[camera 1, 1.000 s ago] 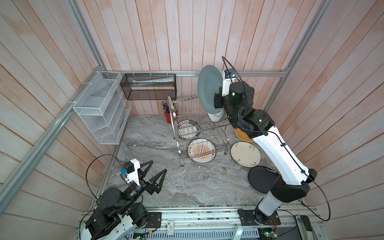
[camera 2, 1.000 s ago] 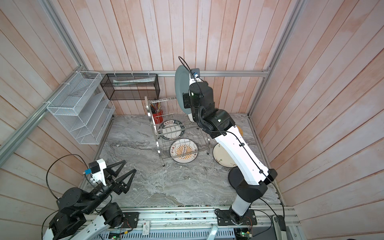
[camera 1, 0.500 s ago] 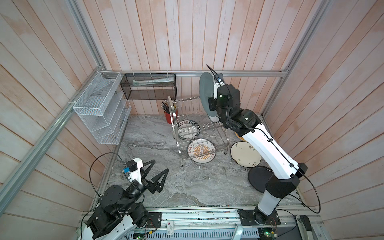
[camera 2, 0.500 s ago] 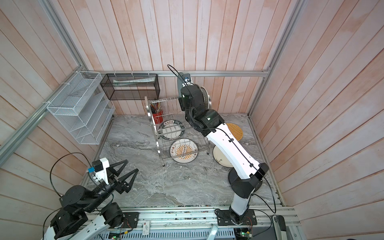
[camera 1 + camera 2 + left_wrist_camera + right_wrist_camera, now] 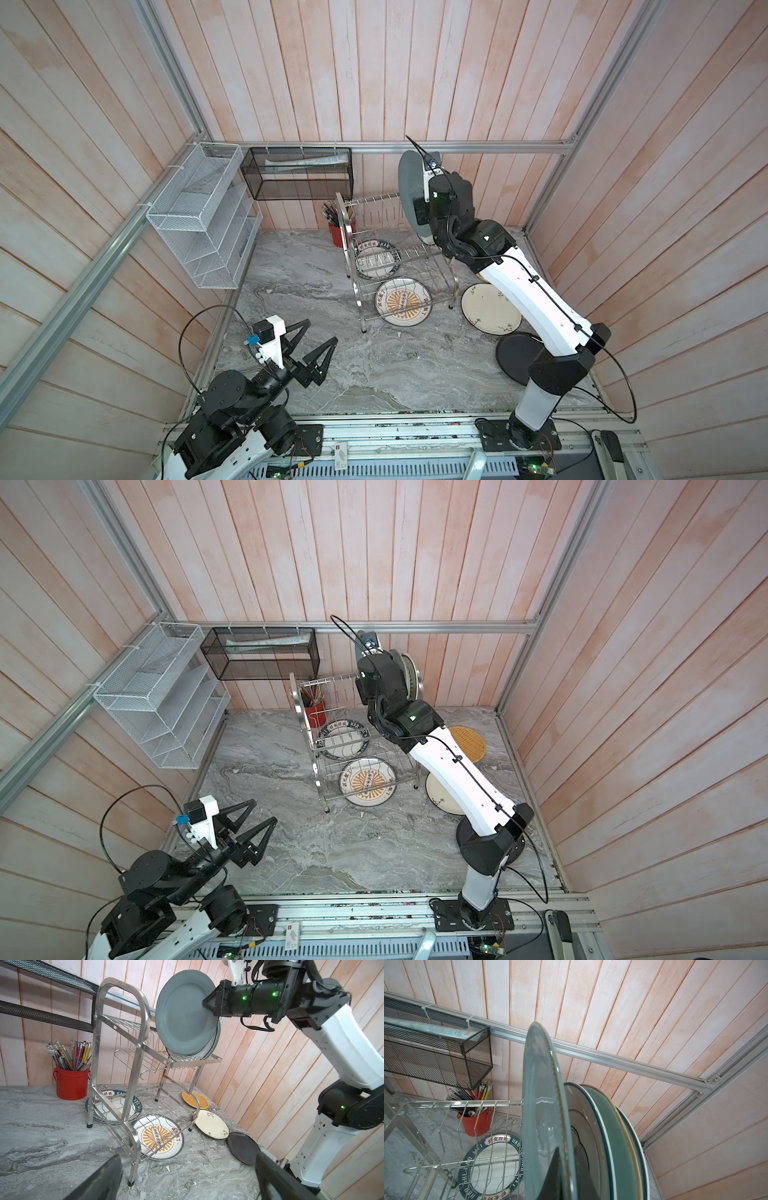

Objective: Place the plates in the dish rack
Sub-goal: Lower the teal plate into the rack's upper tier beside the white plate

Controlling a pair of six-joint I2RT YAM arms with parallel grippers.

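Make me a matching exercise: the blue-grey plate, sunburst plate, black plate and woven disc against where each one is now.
Things:
1. blue-grey plate
2. sunburst plate
3. black plate
4. woven disc

Places:
A. flat on the table, partly under the dish rack
B. flat on the table near the back right corner
C. upright in the right gripper, at the rack's upper tier
D. flat on the table beside the right arm base

Pairs: 1-C, 2-A, 3-D, 4-B

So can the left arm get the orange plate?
Probably, by its near rim only: the orange plate lies mostly under the rack, but bare table lies between it and the open left gripper.
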